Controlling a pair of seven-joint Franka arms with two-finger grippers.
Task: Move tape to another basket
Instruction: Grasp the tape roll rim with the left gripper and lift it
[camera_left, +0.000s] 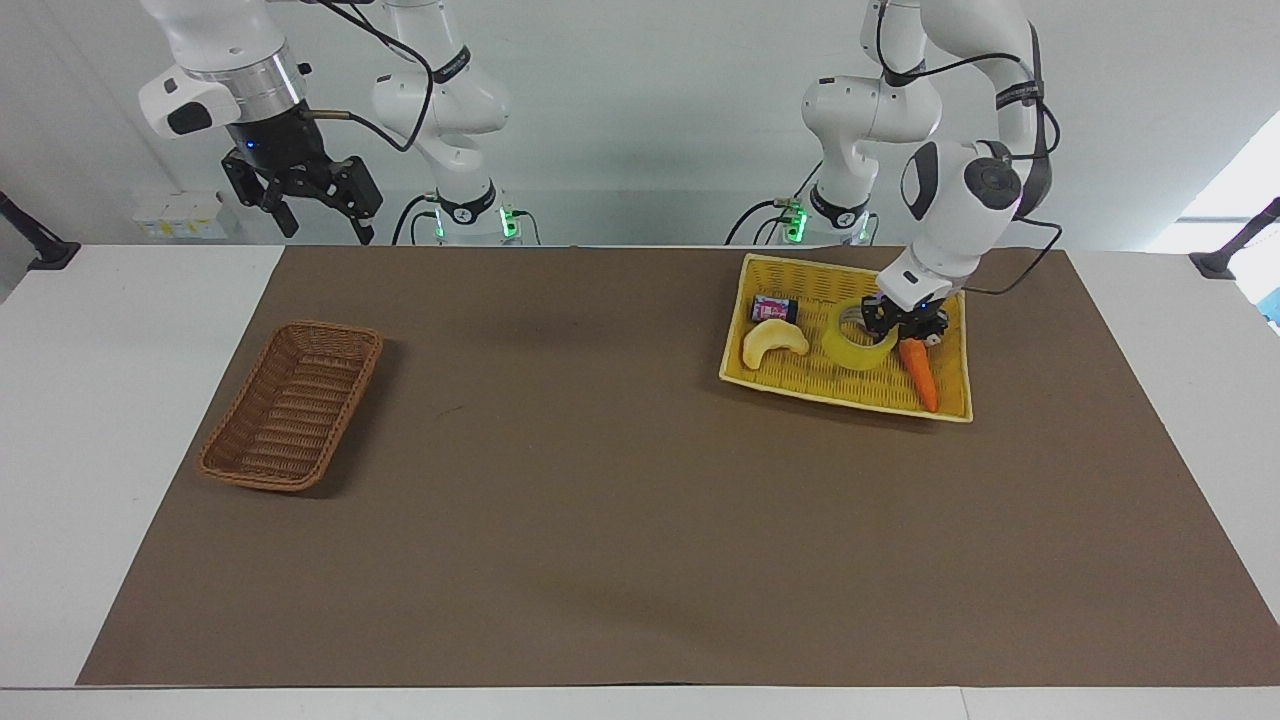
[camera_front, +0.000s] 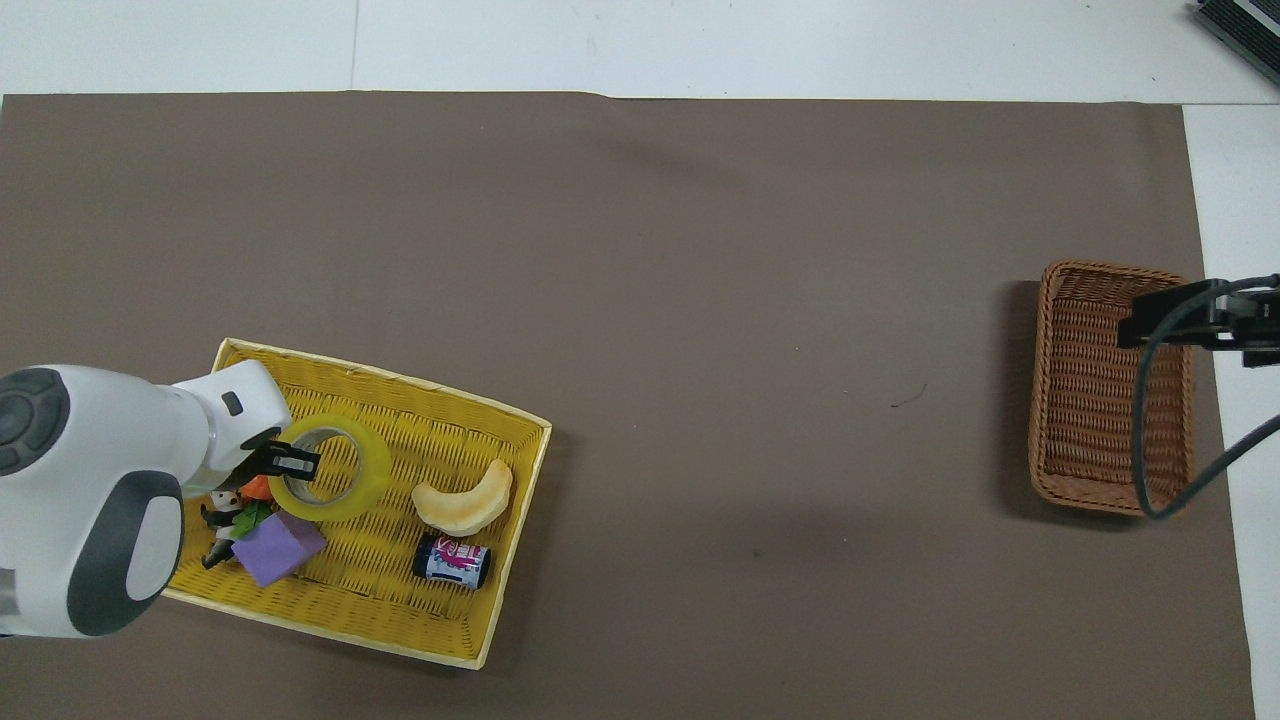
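Note:
The tape (camera_left: 858, 347), a translucent yellow roll, hangs tilted just above the floor of the yellow tray (camera_left: 820, 378). My left gripper (camera_left: 897, 325) is shut on its rim, one finger inside the core. In the overhead view the tape (camera_front: 335, 468) is held by the left gripper (camera_front: 292, 462) over the tray (camera_front: 400, 595). The brown wicker basket (camera_left: 292, 404) lies empty toward the right arm's end of the table, and it also shows in the overhead view (camera_front: 1095, 385). My right gripper (camera_left: 318, 228) is open, held high, and in the overhead view (camera_front: 1225, 322) it is over the basket's edge.
In the tray lie a pale crescent toy (camera_left: 773, 342), a small can (camera_left: 775, 308), an orange carrot (camera_left: 920, 375) and a purple block (camera_front: 278, 548). A brown mat (camera_left: 620, 480) covers the table between tray and basket.

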